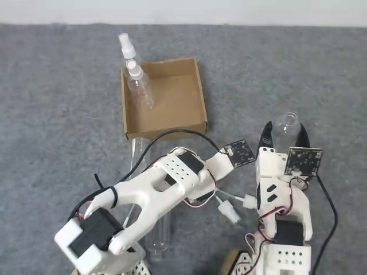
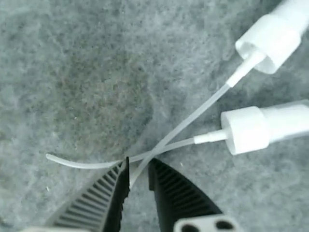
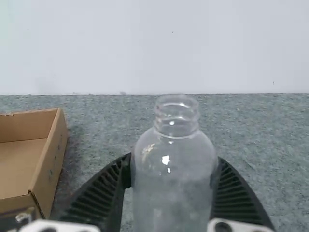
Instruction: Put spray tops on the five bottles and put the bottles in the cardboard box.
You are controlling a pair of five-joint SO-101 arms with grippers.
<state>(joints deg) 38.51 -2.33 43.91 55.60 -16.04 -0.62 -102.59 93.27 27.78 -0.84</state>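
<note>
My right gripper [image 1: 285,134] [image 3: 172,166] is shut on an upright clear bottle [image 1: 285,123] [image 3: 174,159] whose neck is bare, to the right of the cardboard box [image 1: 195,100] [image 3: 46,150]. Two loose spray tops [image 2: 270,41] [image 2: 251,128] lie on the carpet with their thin tubes crossing. My left gripper [image 2: 138,165] is low over them, its fingers a narrow gap apart with the end of one tube [image 2: 193,118] between them. In the high view these tops [image 1: 232,212] lie between the two arms. A capped bottle [image 1: 140,86] leans inside the box.
A second capped bottle [image 1: 127,47] pokes out past the box's far left corner. Two topless clear bottles [image 1: 139,152] [image 1: 159,235] lie on the grey carpet, partly under the left arm [image 1: 155,192]. Bare carpet spreads to the far left and far right.
</note>
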